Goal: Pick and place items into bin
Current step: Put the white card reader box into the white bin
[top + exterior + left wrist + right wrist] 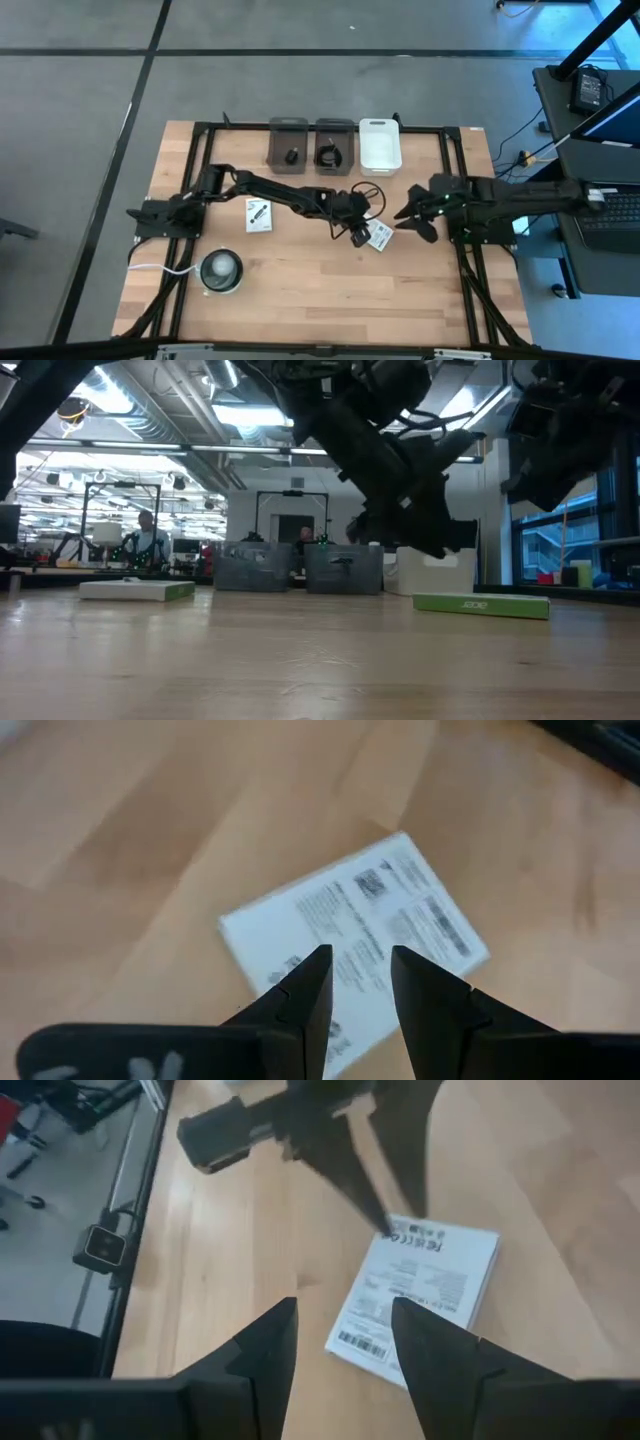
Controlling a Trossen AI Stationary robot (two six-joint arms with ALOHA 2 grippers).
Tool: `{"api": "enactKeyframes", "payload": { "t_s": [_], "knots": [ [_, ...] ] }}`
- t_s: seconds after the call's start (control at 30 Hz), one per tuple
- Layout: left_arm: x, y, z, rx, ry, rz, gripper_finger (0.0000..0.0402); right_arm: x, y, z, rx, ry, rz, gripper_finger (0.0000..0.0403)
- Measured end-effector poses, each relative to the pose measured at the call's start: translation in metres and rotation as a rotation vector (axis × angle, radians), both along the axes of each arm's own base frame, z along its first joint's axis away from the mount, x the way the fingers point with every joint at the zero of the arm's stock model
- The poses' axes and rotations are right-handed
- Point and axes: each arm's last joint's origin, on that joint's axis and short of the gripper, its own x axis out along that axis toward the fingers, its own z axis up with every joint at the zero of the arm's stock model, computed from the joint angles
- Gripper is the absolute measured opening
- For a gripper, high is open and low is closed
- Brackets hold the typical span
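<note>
Packet flat on table, under left gripper, fingers slightly apart.

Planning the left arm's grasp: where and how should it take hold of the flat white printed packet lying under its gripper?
Grip the flat white printed packet across its short width, coming straight down: it lies flat on the wooden table, so only its edges offer purchase. The left gripper hovers open above it.
</note>
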Motion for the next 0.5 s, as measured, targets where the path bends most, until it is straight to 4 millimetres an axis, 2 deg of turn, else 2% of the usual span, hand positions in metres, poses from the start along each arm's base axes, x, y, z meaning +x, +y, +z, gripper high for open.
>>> {"api": "enactKeyframes", "payload": {
  "t_s": [0.2, 0.5],
  "knots": [
    [-0.003, 0.001, -0.002, 0.050, 0.048, -0.004, 0.0100, 0.013, 0.011, -0.005, 0.013, 0.101, -0.059, 0.0170],
    [-0.003, 0.000, -0.004, 0.055, 0.057, -0.025, 0.0100, 0.021, 0.024, -0.021, 0.113, 0.246, -0.182, 0.0170]
  ]
}}
